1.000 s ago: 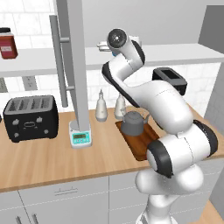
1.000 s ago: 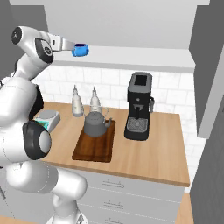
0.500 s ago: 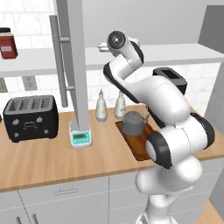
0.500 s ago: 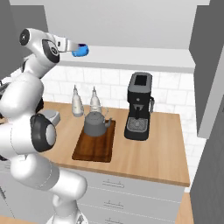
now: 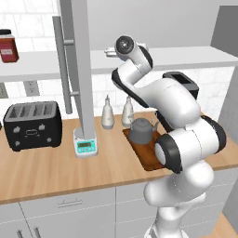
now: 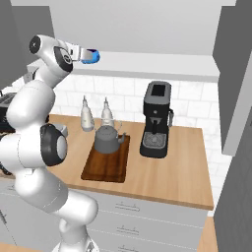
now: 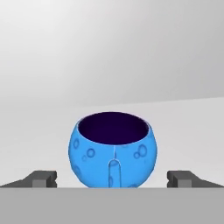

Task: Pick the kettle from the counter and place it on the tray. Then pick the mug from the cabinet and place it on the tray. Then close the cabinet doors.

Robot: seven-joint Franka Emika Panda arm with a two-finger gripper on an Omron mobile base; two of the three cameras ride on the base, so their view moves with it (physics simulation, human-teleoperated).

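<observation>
Mug-fetching step, kettle (image 6: 108,139) already on tray (image 6: 106,170): the gripper (image 7: 113,179), jaws apart, faces the mug (image 7: 112,149) on the cabinet shelf (image 6: 152,65); next, advance and close.

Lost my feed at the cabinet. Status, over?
Hand open, level with the mug on the cabinet shelf, fingers either side, not gripping. Kettle already on the tray. Nothing blocking the mug.

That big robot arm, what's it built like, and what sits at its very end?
The arm is a chain of fat, glossy white rounded segments joined by dark grey ring-shaped joints, with a round dark cap on the topmost joint. At its end is a small gripper with two short, blocky dark grey fingers. No loose cables or markings are visible.
</observation>
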